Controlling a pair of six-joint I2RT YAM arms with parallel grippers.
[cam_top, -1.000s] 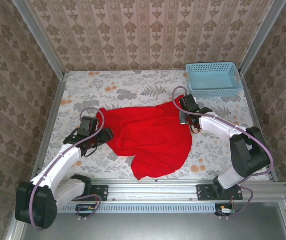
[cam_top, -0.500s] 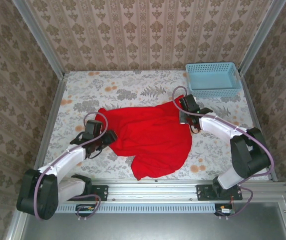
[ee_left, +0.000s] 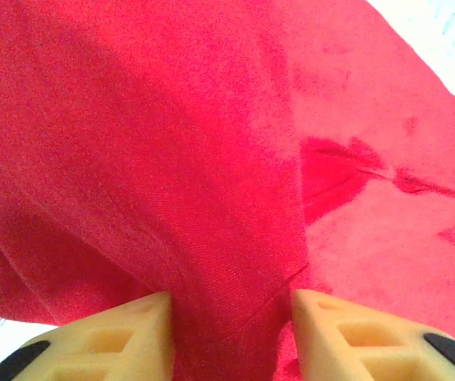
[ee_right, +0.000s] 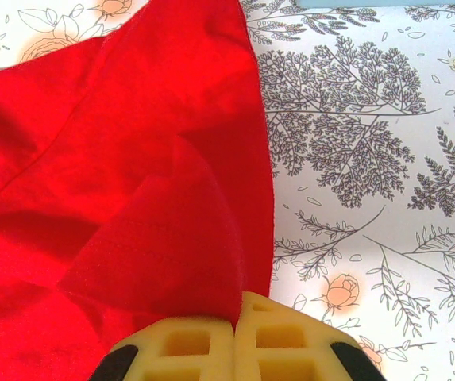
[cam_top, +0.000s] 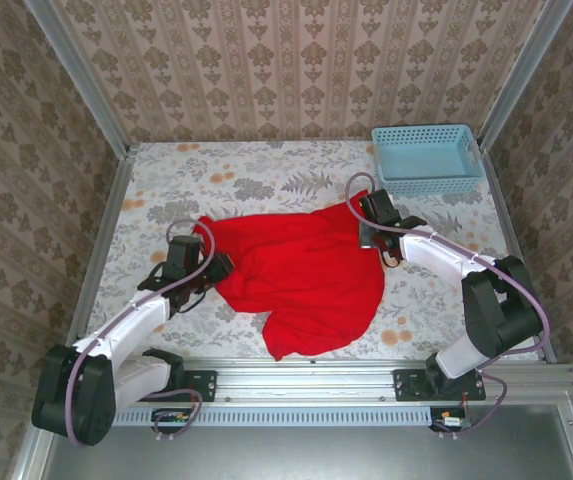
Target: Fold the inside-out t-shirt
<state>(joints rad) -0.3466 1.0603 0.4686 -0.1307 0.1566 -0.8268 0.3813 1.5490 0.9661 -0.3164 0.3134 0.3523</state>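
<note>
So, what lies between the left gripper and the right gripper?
The t-shirt: in the top view, its red cloth covers the whole stretch from the left gripper to the right gripper.

Tabletop (cam_top: 266,170) layout: inside-out t-shirt (cam_top: 301,275) at centre, basket (cam_top: 428,158) in the far right corner.
The inside-out t-shirt lies spread on the tabletop between the two arms, close to the basket and nearer the front edge. The left gripper (cam_top: 216,268) sits at the shirt's left edge, with a fold of cloth between its fingers (ee_left: 124,333). The right gripper (cam_top: 369,235) sits at the shirt's far right corner, with cloth pinched in its jaws, in front of the basket.
</note>
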